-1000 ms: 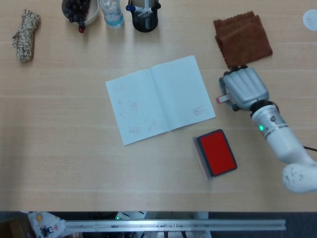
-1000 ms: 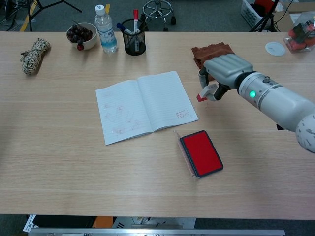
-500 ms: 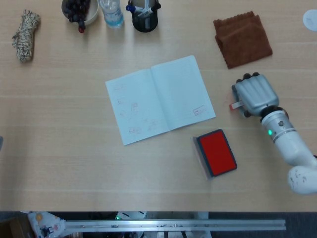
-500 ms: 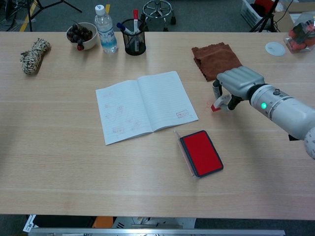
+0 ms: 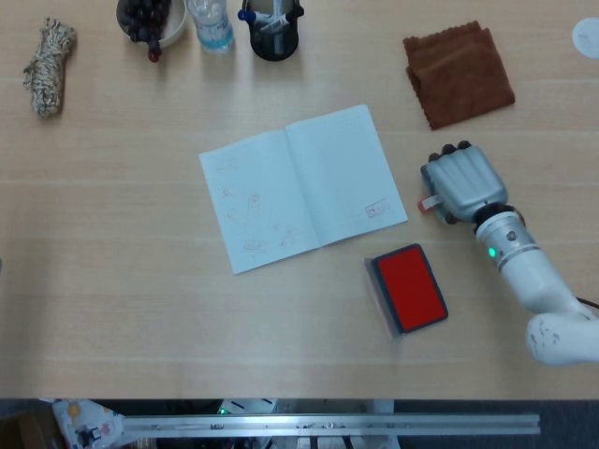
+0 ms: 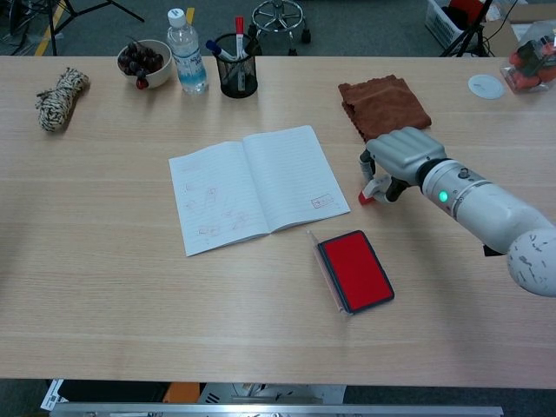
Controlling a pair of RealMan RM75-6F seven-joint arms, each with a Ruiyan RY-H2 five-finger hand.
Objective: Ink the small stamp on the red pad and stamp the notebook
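An open notebook point(image 5: 304, 184) point(image 6: 256, 187) lies mid-table with faint red stamp marks on both pages. The red ink pad point(image 5: 408, 286) point(image 6: 354, 269) sits open to its lower right. My right hand point(image 5: 460, 184) point(image 6: 398, 156) hovers just right of the notebook, beyond the pad, fingers curled around the small stamp point(image 5: 428, 203) point(image 6: 371, 189), whose red-tipped end pokes out toward the notebook. My left hand appears in neither view.
A brown cloth point(image 5: 458, 72) point(image 6: 383, 103) lies behind the right hand. Along the far edge stand a pen cup point(image 5: 274, 28) point(image 6: 235, 67), a water bottle point(image 6: 187, 52), a bowl of dark fruit point(image 6: 144, 62) and a rope coil point(image 5: 48, 66) point(image 6: 61, 98).
The right hand carried the stamp right and toward the near edge, away from the notebook, then came back left and now sits lower, close to the notebook's right edge.
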